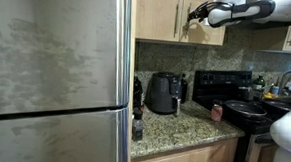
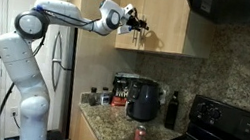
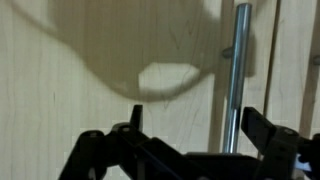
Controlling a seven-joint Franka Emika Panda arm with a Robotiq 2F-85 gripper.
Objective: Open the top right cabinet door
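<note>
The top right cabinet door (image 1: 214,35) is a light-wood panel above the counter, shown shut in both exterior views (image 2: 185,24). Its slim silver bar handle (image 3: 232,70) runs vertically in the wrist view. My gripper (image 3: 195,125) is open, with one dark finger on each side of the handle, close to the door face. In both exterior views the gripper (image 1: 195,14) (image 2: 137,23) is raised to the cabinet front at handle height. The matching door (image 1: 157,17) is beside it, also shut.
A large stainless-steel fridge (image 1: 56,76) fills one side. On the granite counter (image 1: 173,128) stand a black air fryer (image 1: 163,93) and a red can (image 2: 139,136). A black stove with a pan (image 1: 246,109) sits under a range hood (image 2: 238,7).
</note>
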